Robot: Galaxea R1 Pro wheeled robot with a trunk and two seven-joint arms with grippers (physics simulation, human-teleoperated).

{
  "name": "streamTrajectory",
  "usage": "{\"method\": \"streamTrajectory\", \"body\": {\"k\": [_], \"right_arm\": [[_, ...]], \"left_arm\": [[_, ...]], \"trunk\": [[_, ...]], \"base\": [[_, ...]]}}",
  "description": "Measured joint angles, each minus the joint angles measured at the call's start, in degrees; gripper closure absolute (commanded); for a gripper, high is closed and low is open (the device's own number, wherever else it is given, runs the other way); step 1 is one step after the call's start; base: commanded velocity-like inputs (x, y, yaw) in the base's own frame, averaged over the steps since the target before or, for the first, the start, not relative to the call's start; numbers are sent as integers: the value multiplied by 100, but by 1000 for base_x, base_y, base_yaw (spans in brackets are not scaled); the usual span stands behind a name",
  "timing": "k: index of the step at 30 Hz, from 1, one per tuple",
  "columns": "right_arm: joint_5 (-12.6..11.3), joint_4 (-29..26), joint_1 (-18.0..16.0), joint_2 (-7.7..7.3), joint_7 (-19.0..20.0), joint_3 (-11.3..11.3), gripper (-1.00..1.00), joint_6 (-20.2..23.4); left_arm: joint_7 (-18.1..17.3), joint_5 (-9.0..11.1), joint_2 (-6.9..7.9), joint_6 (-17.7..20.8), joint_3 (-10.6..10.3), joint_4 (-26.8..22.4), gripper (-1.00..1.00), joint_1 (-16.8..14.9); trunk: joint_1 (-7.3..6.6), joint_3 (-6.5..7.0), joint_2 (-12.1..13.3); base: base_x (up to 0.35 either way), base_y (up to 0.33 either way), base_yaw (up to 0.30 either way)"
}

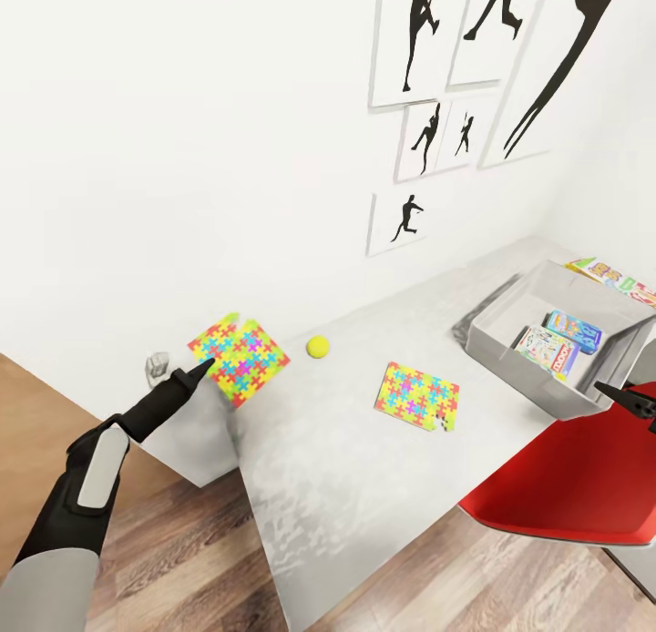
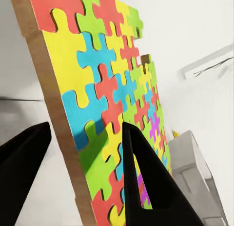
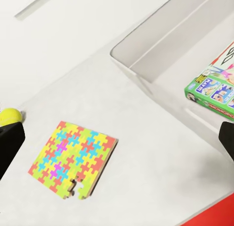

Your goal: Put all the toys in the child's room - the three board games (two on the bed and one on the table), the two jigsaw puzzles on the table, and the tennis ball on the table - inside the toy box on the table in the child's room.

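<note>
My left gripper (image 1: pixel 202 370) is shut on a colourful jigsaw puzzle (image 1: pixel 240 359), which hangs tilted above the table's left end. In the left wrist view the puzzle board (image 2: pixel 105 109) stands at a slant between the black fingers (image 2: pixel 146 182). A yellow tennis ball (image 1: pixel 318 346) rests on the white table (image 1: pixel 346 486). A second puzzle (image 1: pixel 418 395) lies flat to the ball's right. The grey toy box (image 1: pixel 510 363) holds two board games (image 1: pixel 572 330), and a third board game (image 1: pixel 609 272) lies beyond it. My right gripper (image 1: pixel 629 397) hangs open by the box's near corner, to the right of the second puzzle (image 3: pixel 73 159).
A red chair (image 1: pixel 574 482) stands at the table's front right, under my right gripper. Black silhouette pictures (image 1: pixel 474 76) hang on the white wall. A small pale object (image 1: pixel 158 368) shows up by my left gripper. Wood floor (image 1: pixel 182 559) lies in front.
</note>
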Motion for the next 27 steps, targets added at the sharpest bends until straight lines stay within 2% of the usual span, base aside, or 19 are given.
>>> {"method": "streamTrajectory", "body": {"k": [8, 11, 12, 14, 15, 18, 19, 22, 23, 26, 27], "right_arm": [[-1, 0, 0, 0, 72, 0, -100, -3], [-1, 0, 0, 0, 255, -1, -100, -4], [0, 0, 0, 0, 258, -1, -100, -4], [0, 0, 0, 0, 445, -1, -100, -2], [1, 0, 0, 0, 449, -1, -100, -3], [2, 0, 0, 0, 715, -5, -100, 0], [3, 0, 0, 0, 718, -5, -100, 0], [5, 0, -1, 0, 882, -9, -100, 1], [5, 0, -1, 0, 883, -10, -100, 0], [4, -1, 0, 0, 968, -15, -100, 1], [4, -1, 0, 0, 968, -15, -100, 1]], "left_arm": [[-201, 0, -25, 10, -239, -125, 100, 0], [-237, -2, -33, 15, -480, -148, 100, 0], [-237, 0, -32, 14, -482, -148, 100, 0], [-248, -2, -36, 17, -702, -175, 100, 0], [-248, -1, -35, 15, -705, -175, 100, 0], [-257, 4, -38, 41, -1045, -331, 100, 0], [-257, -1, -38, 37, -1048, -333, 100, 0], [-258, 9, -40, 59, -1346, -600, 100, 0], [-258, -1, -39, 54, -1349, -602, 100, 0], [-253, 16, -45, 70, -1612, -932, 100, -1], [-252, 4, -44, 64, -1614, -935, 100, -1]], "trunk": [[0, 0, 0], [0, 0, 0], [0, 0, 0], [0, 0, 0], [0, 0, 0], [0, 0, 0], [0, 0, 0], [0, 2, 0], [0, 3, 0], [0, 13, -1], [0, 18, 0]], "base": [[0, 0, 0], [0, 0, 0], [0, 0, 0], [0, 0, 0], [0, 0, 0], [0, 0, 0], [0, 0, 0], [0, 0, -13], [0, 0, -34], [-6, 0, -59], [-35, -10, -72]]}}
